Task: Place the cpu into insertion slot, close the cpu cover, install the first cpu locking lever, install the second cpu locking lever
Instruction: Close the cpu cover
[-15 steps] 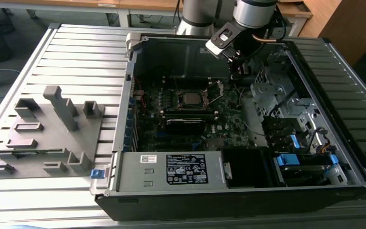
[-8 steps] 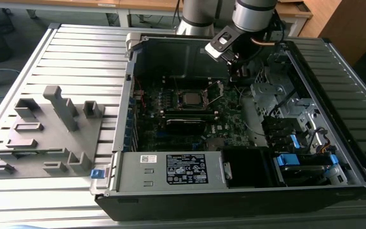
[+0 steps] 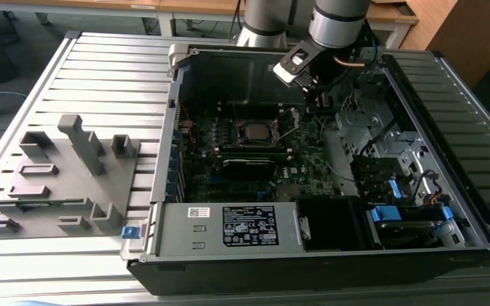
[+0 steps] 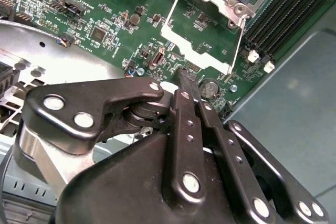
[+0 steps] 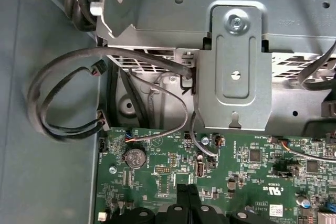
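We judge the first step done: the small flat square cpu with a dull silver-grey top [image 3: 252, 132] sits in the square dark insertion slot with a shiny metal rim [image 3: 238, 127]. The thin silver frame-plate cpu cover [image 4: 195, 51] lies flipped open beside the slot with a thin wire locking lever [image 4: 240, 35] free, so closing and both levers are left. The black claw [image 4: 187, 80] hovers clenched on nothing just past the cover's far edge from the slot. Room is tight, with long black memory slots [image 4: 286, 14] flanking the slot and a grey metal bracket [image 5: 233, 66] and black cables [image 5: 131, 53] farther off.
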